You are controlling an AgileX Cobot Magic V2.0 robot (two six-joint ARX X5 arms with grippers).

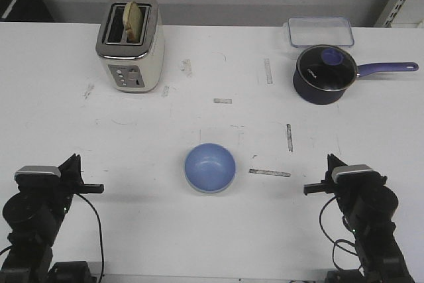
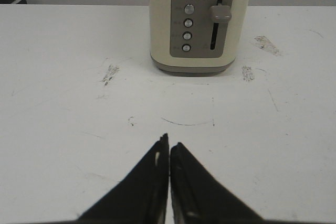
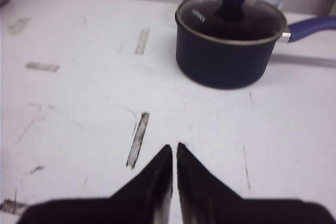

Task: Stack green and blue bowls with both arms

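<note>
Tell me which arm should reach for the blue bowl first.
Neither clearly: the blue bowl sits about midway between the left gripper and right gripper, both shut and empty. No green bowl is visible.

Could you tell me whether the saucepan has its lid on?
Yes, the right wrist view shows a glass lid with a blue knob sitting on the dark navy saucepan.

Front view high over table [image 1: 212, 230], left wrist low facing toaster [image 2: 197, 22], right wrist facing saucepan [image 3: 228, 45]
</note>
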